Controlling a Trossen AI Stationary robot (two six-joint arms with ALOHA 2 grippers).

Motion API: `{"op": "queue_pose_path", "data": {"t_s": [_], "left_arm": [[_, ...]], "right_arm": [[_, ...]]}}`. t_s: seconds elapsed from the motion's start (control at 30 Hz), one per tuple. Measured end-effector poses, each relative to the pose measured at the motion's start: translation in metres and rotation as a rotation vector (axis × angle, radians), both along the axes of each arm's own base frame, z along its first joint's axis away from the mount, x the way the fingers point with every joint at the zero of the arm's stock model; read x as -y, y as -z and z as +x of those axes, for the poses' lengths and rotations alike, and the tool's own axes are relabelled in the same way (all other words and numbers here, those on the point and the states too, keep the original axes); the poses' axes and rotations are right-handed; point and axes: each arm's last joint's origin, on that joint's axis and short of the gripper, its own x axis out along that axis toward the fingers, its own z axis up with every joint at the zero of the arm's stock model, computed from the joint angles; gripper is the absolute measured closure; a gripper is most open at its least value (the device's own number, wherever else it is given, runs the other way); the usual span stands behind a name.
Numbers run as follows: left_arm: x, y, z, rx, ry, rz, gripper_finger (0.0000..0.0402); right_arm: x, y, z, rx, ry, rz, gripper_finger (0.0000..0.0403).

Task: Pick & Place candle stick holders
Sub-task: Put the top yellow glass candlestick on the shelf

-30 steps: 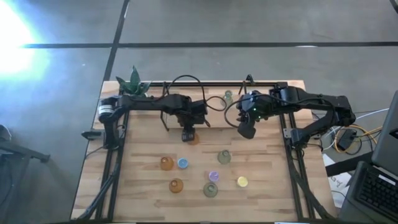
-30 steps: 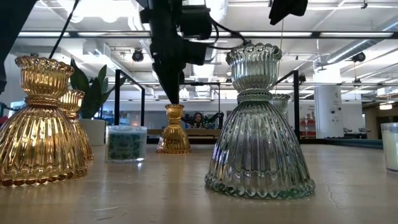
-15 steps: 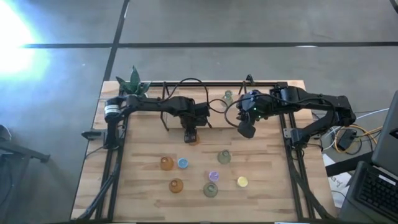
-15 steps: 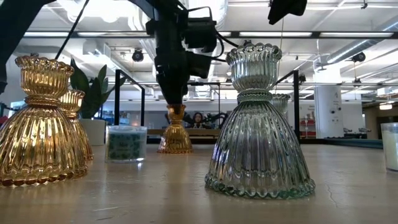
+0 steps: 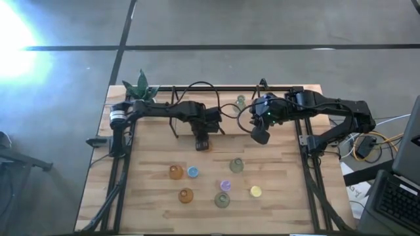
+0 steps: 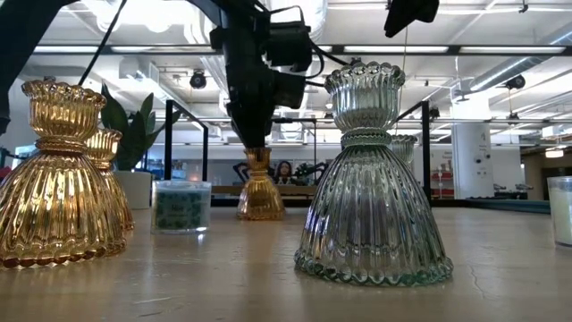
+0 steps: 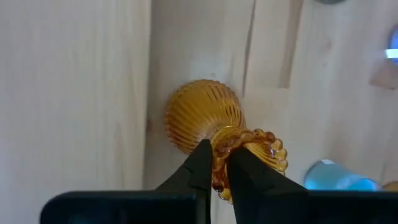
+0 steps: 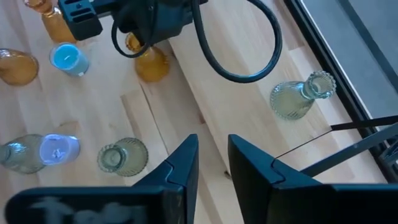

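Observation:
An amber candle stick holder (image 7: 202,115) stands on its flared base on the wooden table (image 5: 151,157), left of the middle. My left gripper (image 7: 221,177) is right above it and shut on its top; in the low view my left gripper (image 6: 255,134) points down onto the holder (image 6: 261,192). My right gripper (image 5: 260,136) hovers right of the middle, open by a narrow gap, nothing between its fingers (image 8: 186,162). Several more holders, amber (image 5: 176,172), blue (image 5: 193,172), green (image 5: 237,165), purple (image 5: 225,186) and yellow (image 5: 255,191), stand nearer the front. My left gripper pinches the scalloped top rim (image 7: 219,152) of the amber holder between its two fingers, one finger (image 7: 200,165) outside the cup and the other over its opening. The fingers come from above, pointing down. The holder stays about upright with its base (image 6: 261,213) on the table.
A clear green holder (image 5: 241,101) stands upright by the far rail. A potted plant (image 5: 140,87) stands at the far left corner. Black frame rails (image 5: 121,170) run along the table's left and right sides. Loose cable (image 8: 249,56) hangs between the arms.
My left gripper has gone down onto the amber holder's top. The holder has shifted a little toward the table's right, its base still on the table. My right gripper has kept still.

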Motion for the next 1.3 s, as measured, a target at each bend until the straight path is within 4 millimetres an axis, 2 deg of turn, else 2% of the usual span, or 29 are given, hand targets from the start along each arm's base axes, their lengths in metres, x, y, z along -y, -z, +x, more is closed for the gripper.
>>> {"op": "queue_pose_path", "data": {"t_s": [0.13,0.23,0.47,0.63,0.77,1.03,1.3], "left_arm": [[0.001,0.000,-0.001,-0.007,-0.015,-0.055,0.0371],[0.003,-0.009,0.000,-0.003,-0.027,-0.119,0.0371],[0.000,-0.062,0.004,0.075,-0.013,-0.108,0.0371],[-0.019,-0.100,0.004,0.195,-0.036,-0.071,0.0371],[-0.045,-0.117,0.000,0.250,-0.105,-0.032,0.0371],[-0.102,-0.114,-0.001,0.262,-0.246,-0.008,0.0371],[-0.126,-0.104,0.014,0.234,-0.263,0.005,0.0371]], "right_arm": [[0.000,0.000,0.000,-0.001,-0.002,-0.001,0.0316],[0.000,0.000,0.000,-0.001,-0.002,-0.002,0.0320],[0.000,0.000,0.000,-0.001,-0.002,-0.002,0.0333],[0.000,0.000,0.000,-0.002,-0.002,-0.002,0.0332],[0.001,0.000,0.000,-0.002,0.004,-0.017,0.0325],[0.002,0.000,0.000,-0.005,0.007,-0.037,0.0315],[0.008,0.000,-0.001,-0.008,0.028,-0.050,0.0320]]}}
